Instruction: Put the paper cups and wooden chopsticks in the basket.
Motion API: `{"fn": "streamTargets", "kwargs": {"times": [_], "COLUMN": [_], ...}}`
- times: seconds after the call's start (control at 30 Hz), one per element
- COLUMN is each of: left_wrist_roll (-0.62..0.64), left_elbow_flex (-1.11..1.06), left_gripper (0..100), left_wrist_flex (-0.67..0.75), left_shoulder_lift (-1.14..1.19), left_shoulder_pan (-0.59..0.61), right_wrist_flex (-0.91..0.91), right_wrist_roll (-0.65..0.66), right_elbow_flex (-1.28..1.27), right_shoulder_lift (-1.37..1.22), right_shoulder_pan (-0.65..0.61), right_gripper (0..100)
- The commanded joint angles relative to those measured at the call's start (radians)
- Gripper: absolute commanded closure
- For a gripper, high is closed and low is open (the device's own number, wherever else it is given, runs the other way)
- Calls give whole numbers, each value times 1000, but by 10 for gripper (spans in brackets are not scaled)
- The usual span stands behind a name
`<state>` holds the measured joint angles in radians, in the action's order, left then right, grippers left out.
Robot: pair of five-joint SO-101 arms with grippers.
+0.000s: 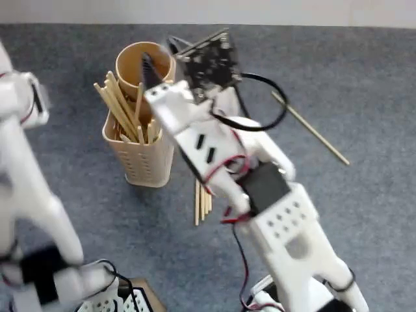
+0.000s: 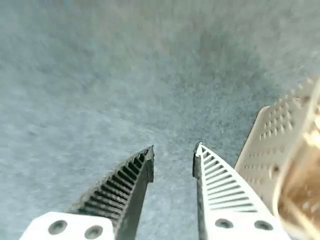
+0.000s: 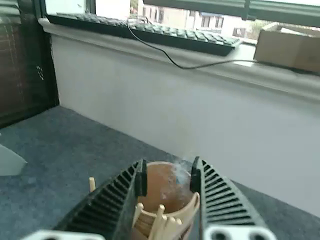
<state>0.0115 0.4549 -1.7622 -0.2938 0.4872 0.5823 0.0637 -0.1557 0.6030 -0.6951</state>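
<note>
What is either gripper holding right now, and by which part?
Left gripper holds nothing. Right gripper holds nothing either.

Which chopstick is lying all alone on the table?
The lone chopstick lying away from the basket. The others stand in it or lie in a bunch beside it.
</note>
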Motion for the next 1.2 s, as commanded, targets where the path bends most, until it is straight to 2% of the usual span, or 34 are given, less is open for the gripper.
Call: {"fn": "streamTargets", "kwargs": {"times": [0.0,0.1,0.2,0.33,0.47,0.53,0.67,0.8,0.9,1.0,1.1,1.17], "left_wrist_roll": [-74,-92,-97,-143,-126,-60,3,-5,-29,-40,-38,-35], "left_elbow_flex": [-315,-699,-1075,-1475,-1750,-1825,-1842,-1857,-1894,-2005,-2150,-2150], "left_gripper": [838,838,836,836,836,836,836,835,835,835,835,838], "left_wrist_flex": [-17,100,290,551,651,663,713,715,723,798,884,865], "left_shoulder_lift": [-349,-633,-917,-1234,-1451,-1514,-1523,-1515,-1515,-1515,-1515,-1506], "left_shoulder_pan": [-47,-120,-153,-116,-61,-15,200,331,455,578,628,634], "right_wrist_flex": [131,105,38,-45,-197,-303,-515,-639,-671,-671,-671,-670], "right_wrist_roll": [-8,-8,-8,-8,-8,-8,-8,-8,-44,-166,-235,-230], "right_elbow_flex": [-25,-157,-286,-483,-731,-845,-1035,-1153,-1205,-1228,-1224,-1222], "right_shoulder_lift": [105,162,214,268,289,289,289,280,278,278,278,275], "right_shoulder_pan": [68,111,137,211,254,255,251,248,240,236,219,183], "right_gripper": [843,843,843,843,843,843,843,843,843,843,843,843]}}
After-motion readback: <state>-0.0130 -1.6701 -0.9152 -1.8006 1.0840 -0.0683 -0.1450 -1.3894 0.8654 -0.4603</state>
